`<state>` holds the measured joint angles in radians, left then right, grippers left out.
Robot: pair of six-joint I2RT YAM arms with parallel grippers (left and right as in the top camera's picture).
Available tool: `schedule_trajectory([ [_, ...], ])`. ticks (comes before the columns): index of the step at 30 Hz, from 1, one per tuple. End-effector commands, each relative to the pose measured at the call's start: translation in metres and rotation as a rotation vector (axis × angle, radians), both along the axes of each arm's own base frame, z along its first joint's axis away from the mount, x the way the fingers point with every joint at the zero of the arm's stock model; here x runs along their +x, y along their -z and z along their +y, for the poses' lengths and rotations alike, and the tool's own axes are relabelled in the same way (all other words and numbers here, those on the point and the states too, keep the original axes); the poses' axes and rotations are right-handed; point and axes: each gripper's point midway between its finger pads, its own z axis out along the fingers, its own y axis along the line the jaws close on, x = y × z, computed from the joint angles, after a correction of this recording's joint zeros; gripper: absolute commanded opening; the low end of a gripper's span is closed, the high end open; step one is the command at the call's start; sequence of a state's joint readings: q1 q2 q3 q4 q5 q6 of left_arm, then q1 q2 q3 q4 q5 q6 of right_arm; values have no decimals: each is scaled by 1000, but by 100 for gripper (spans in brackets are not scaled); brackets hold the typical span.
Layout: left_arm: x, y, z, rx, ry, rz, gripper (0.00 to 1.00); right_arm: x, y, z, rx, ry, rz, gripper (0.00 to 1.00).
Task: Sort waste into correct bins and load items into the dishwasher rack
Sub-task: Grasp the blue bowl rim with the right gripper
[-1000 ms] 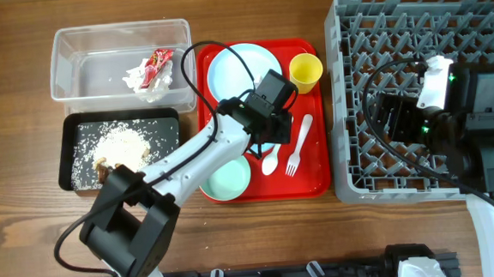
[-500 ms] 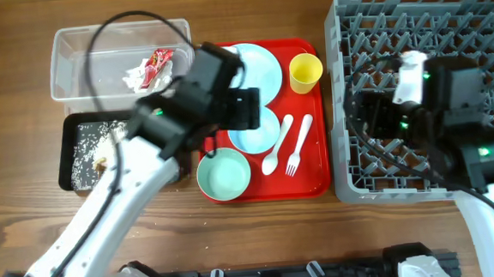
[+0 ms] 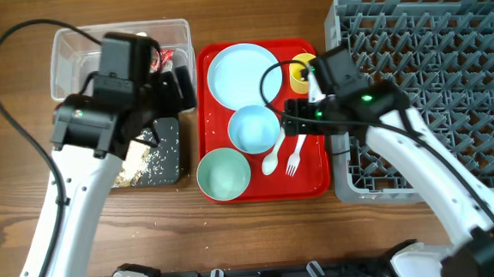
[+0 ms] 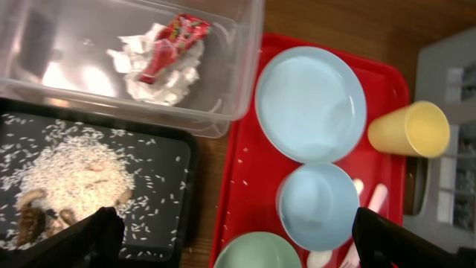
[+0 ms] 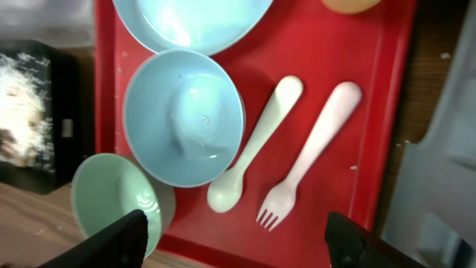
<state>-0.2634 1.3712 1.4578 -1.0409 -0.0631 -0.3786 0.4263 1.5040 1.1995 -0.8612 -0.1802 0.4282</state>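
The bench [image 3: 261, 232] was matt, grained wood. The red tray [image 5: 312, 45] looked smooth, glossy plastic; the tub [image 4: 67, 45] was clear plastic. The snack wrapper [image 4: 175, 41] was shiny, the napkin [image 4: 149, 85] crumpled paper, the dishwasher rack [image 3: 448, 49] dull grey plastic.

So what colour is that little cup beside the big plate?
The cup is yellow; the left wrist view shows it best.

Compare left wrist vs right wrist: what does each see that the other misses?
Left wrist only: the clear tub holding the red wrapper and napkin. Right wrist only: the spoon and fork whole, side by side on the red tray; the left wrist catches just their handles. Both: plate, blue bowl, mint bowl, black tray with rice.
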Motion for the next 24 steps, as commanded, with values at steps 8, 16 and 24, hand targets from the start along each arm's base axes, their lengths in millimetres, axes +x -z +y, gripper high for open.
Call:
schedule_trajectory([
  [8, 9, -5, 48, 18, -131, -17, 100, 28, 58, 18, -61, 23, 46, 56],
  [16, 9, -5, 48, 18, -131, -17, 100, 38, 98, 31, -82, -20, 71, 34],
  [24, 9, -5, 48, 18, -131, -17, 100, 40, 99, 44, -69, -44, 41, 4],
])
